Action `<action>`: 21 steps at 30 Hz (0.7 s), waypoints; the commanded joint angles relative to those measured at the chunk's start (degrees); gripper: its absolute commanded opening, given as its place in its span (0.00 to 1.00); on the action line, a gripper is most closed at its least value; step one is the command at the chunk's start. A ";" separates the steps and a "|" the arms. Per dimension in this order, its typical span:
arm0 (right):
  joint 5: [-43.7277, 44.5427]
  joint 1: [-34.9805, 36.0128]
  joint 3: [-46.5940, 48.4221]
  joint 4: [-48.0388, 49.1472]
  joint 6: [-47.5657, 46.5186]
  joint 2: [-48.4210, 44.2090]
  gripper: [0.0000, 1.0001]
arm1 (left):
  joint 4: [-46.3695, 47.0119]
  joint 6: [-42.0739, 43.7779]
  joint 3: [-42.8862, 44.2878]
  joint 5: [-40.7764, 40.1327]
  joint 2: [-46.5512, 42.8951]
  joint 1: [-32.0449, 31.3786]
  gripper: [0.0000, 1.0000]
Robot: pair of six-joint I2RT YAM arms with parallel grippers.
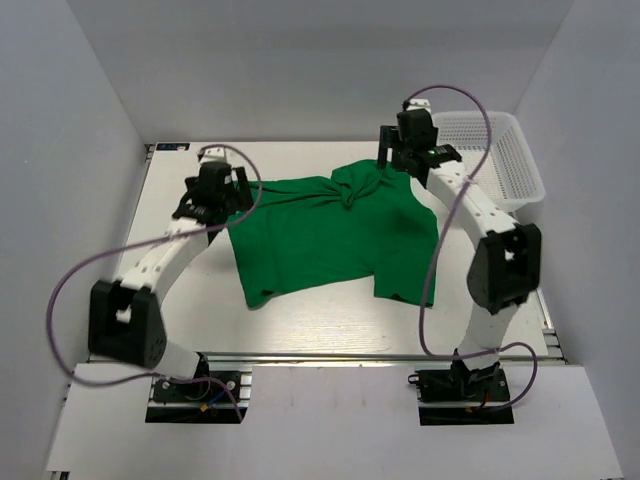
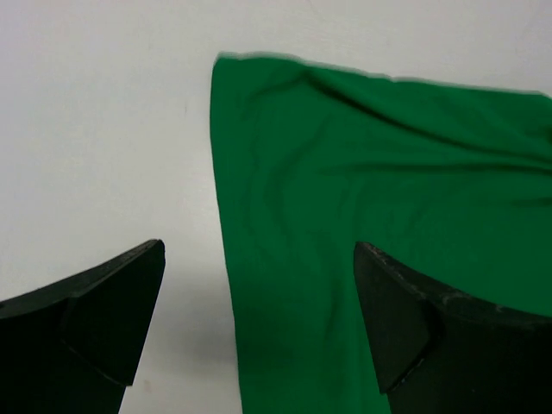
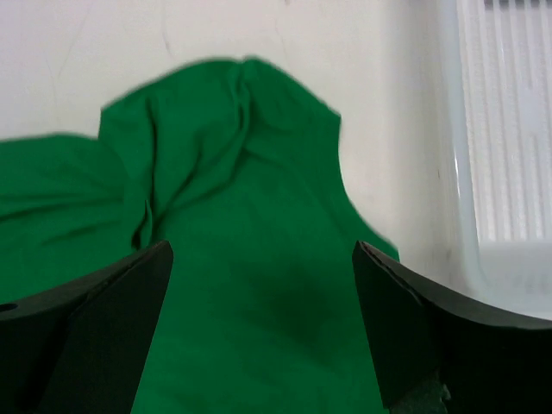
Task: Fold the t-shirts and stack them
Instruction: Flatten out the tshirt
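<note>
T-shirt (image 1: 330, 235) lay in the centre of the top view on the table (image 1: 300, 325), mostly spread flat. It was rumpled, with a bunched pucker near its upper middle and the lower right part overlapping. The basket (image 1: 505, 160) sat in the upper right of the frame, apart from the cloth.

Left gripper (image 1: 228, 197) hovered at the shirt's left edge with its jaws wide apart and nothing in them. In the left wrist view the straight green edge ran down the frame between the two fingers, with bare table to its left. Right gripper (image 1: 395, 158) was at the shirt's upper right, also gaping wide and holding nothing. In its wrist view there was green cloth under and between the jaws, wrinkles gathered toward the upper left, and the basket wall along the right edge. I couldn't tell whether either set of fingertips touched the fabric.

Handling, as a judgement:
- The shirt is light, soft and limp, with no stiffness.
- It will drape and sag from whatever point you pinch, and it drags on the table rather than sliding cleanly.
- It isn't fragile, but a shallow pinch will likely slip off a single layer.

Where to take hold:
- For the left arm, take the edge or the corner at the top of the left wrist view.
- For the right arm, take the outer hem at the right of the right wrist view, not the bunched pucker.
- Pinching the pucker would probably lift several layers and carry the wrinkle into the fold.
- Grab both sides level, or the fold will skew.
</note>
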 commanded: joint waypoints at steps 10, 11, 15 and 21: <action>-10.47 0.03 -36.72 2.45 12.77 -25.70 0.90 | -7.01 -16.59 -34.25 19.32 -27.54 -3.95 1.00; -10.21 0.03 -37.89 2.46 13.47 -27.53 0.90 | -7.71 -18.33 -35.57 20.11 -29.47 -4.48 1.00; -9.86 -0.14 -42.38 2.28 13.74 -30.62 0.90 | -10.97 -19.40 -41.45 22.05 -39.23 -5.62 0.98; -11.00 -0.06 -47.56 2.01 14.70 -33.61 0.90 | -10.01 -20.37 -46.03 23.10 -39.96 -6.15 0.91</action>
